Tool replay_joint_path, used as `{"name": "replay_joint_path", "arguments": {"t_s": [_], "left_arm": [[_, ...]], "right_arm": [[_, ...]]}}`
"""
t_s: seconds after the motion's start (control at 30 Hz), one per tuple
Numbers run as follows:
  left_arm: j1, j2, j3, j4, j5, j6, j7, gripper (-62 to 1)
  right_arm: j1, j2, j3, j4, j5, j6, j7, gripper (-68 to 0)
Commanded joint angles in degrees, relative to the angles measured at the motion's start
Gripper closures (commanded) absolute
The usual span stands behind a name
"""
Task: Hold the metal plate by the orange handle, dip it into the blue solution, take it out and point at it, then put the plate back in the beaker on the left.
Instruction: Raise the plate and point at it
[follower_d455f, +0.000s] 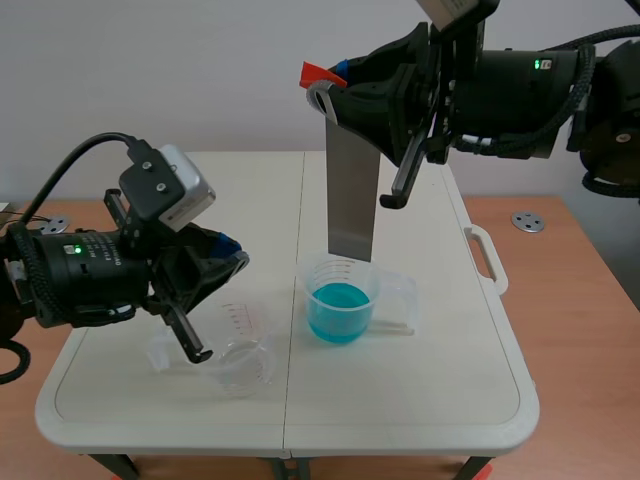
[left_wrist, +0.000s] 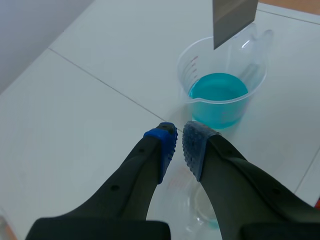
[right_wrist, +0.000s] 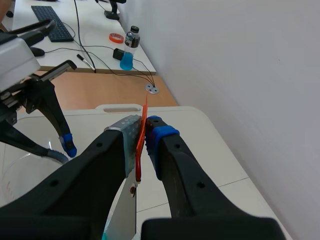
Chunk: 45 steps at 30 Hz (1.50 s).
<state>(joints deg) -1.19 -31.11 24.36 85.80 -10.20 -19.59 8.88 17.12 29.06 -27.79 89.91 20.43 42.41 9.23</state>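
white table (follower_d455f: 250, 190). my right pincer (right_wrist: 143, 145) is raised, clamped on the orange handle (follower_d455f: 318, 74). my left pincer (left_wrist: 179, 145), pads almost together and holding nothing, sits low over the empty beaker (follower_d455f: 245, 360). metal plate (follower_d455f: 352, 190) hangs from the right one, long axis vertical, lower edge directly above the beaker of blue solution (follower_d455f: 340, 300), clear of the liquid. the dip is straight down, i judge. plate flat, grey, rectangular.

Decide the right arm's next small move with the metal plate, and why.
Probably hold it still. The right pincer is shut on the orange handle, and the metal plate hangs upright with its lower edge just above the rim of the beaker, over the blue solution, not in it.
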Motion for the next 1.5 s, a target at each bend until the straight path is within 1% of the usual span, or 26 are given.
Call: {"name": "replay_joint_path", "arguments": {"t_s": [0.0,0.1,0.5,0.57,0.67,1.13,1.17,1.3,1.37,1.47], "left_arm": [[-1.4,0.8,0.5,-0.3,0.5,0.2,0.1,-9.2],[-3.7,2.7,2.5,-1.9,2.0,0.2,1.0,-9.2],[-9.1,7.4,5.3,-9.4,2.6,0.2,1.4,-9.2],[-9.5,7.7,5.3,-10.0,3.0,0.2,1.3,-9.2],[-9.5,8.2,5.3,-10.1,4.4,0.2,1.5,-9.2],[-9.4,8.2,5.3,-10.1,4.5,0.2,1.4,-9.2],[-9.4,8.1,5.3,-10.1,4.4,0.8,1.4,-9.2],[-8.3,6.1,4.2,-9.5,1.8,5.1,1.0,-9.2],[-6.3,4.0,2.1,-7.9,0.2,7.2,0.3,-9.2],[-1.9,-0.7,-2.5,-4.6,-1.1,9.7,-1.9,-9.2]], "right_arm": [[1.1,0.1,0.8,1.0,1.0,0.3,1.3,-1.3],[1.1,0.1,0.8,1.0,1.0,0.3,1.3,-1.3],[1.1,0.1,0.8,1.0,1.0,0.3,1.3,-1.3],[1.1,0.1,0.8,1.0,1.0,0.3,1.3,-1.3],[1.1,0.1,0.8,1.0,1.0,0.3,1.3,-1.3],[1.1,0.1,0.8,1.0,1.0,0.3,1.3,-1.3],[1.1,0.1,0.8,1.0,1.0,0.3,1.3,-1.3],[1.1,0.1,0.8,1.0,1.0,0.3,1.5,-1.3],[1.1,0.1,0.8,1.0,1.0,0.3,1.5,-1.3],[1.1,0.1,0.8,1.0,1.0,0.3,1.5,-1.3]]}}
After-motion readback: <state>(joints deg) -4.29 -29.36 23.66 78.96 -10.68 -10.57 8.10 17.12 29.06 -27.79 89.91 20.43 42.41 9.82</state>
